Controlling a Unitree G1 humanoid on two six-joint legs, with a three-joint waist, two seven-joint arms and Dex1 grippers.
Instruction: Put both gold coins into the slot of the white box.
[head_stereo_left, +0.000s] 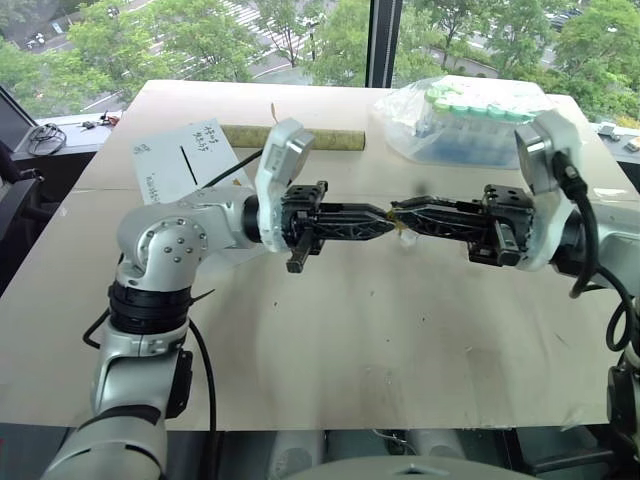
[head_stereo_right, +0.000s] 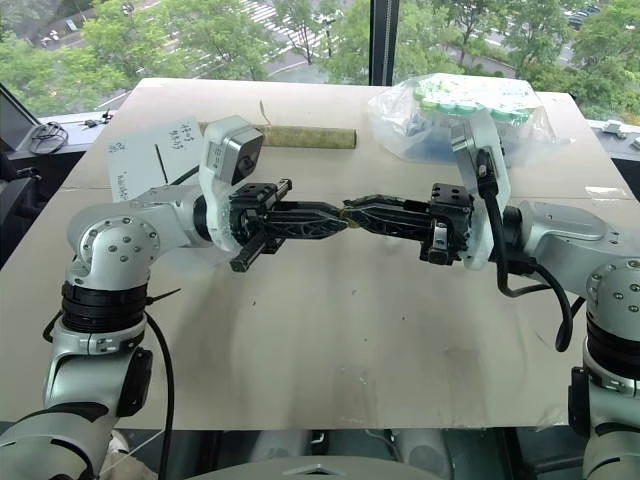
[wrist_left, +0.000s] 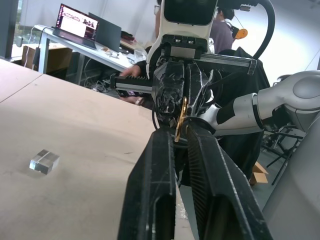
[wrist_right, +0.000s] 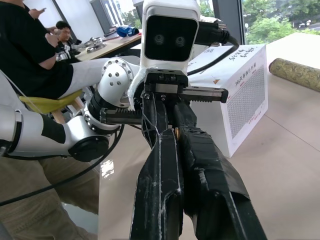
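My left gripper (head_stereo_left: 384, 221) and right gripper (head_stereo_left: 403, 217) meet tip to tip above the middle of the table, both pointing level. One gold coin (wrist_left: 180, 119) stands on edge between the tips. The right gripper's taped fingers (wrist_left: 170, 95) are shut on it. The left gripper's fingers (wrist_left: 159, 165) are closed on its lower edge. In the right wrist view the coin (wrist_right: 176, 133) shows as a thin gold sliver. The white box (head_stereo_left: 165, 170) lies at the table's back left, behind the left arm, with its slot (head_stereo_left: 187, 160) facing up beside handwriting.
A clear bag of green-capped tubes (head_stereo_left: 470, 120) sits at the back right, and an olive roll (head_stereo_left: 330, 138) lies along the back edge. A small clear plastic block (wrist_left: 44, 161) rests on the table. People sit at desks beyond the table.
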